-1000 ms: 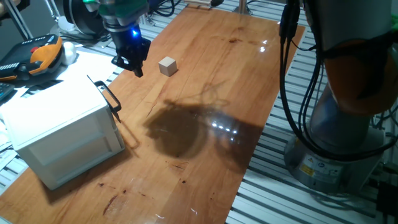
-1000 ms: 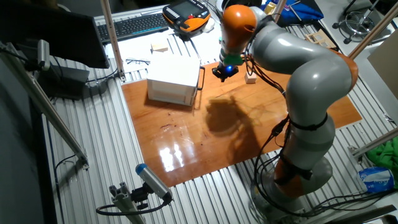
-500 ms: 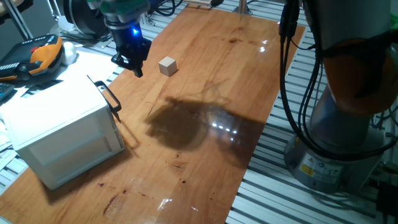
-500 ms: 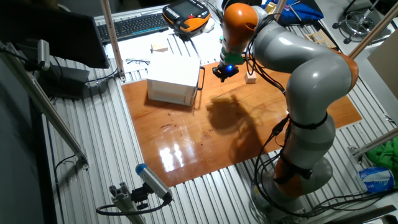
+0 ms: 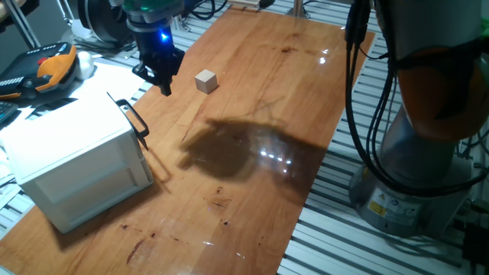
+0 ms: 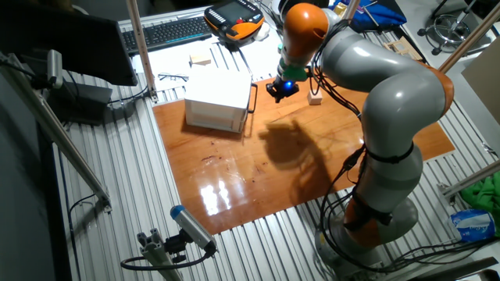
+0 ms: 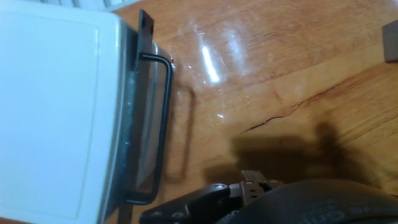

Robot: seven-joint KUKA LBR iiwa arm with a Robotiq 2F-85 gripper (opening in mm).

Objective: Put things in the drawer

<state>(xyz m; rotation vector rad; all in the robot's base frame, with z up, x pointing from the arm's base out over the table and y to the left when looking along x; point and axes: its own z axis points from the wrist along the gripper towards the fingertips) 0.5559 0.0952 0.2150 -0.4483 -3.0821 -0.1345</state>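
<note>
A small pale beige cube (image 5: 205, 80) rests on the wooden table, alone and untouched; the other fixed view shows the cube (image 6: 314, 98) just right of the arm's hand. The white cabinet (image 5: 72, 164) stands at the table's left, its drawer pushed in, with the black bar handle (image 5: 134, 121) facing the table's middle. My gripper (image 5: 157, 78) hangs above the table between handle and cube, nearer the handle, with its fingers shut and nothing between them. In the hand view the handle (image 7: 163, 124) runs down the cabinet's front, left of the hand.
An orange-and-black pendant (image 5: 47, 67) and papers lie behind the cabinet, off the wooden top. The arm's grey base (image 5: 428, 153) stands to the right of the table. A keyboard (image 6: 168, 33) sits at the back.
My gripper has shifted slightly up and away from the table's middle. The cube and the cabinet have not moved.
</note>
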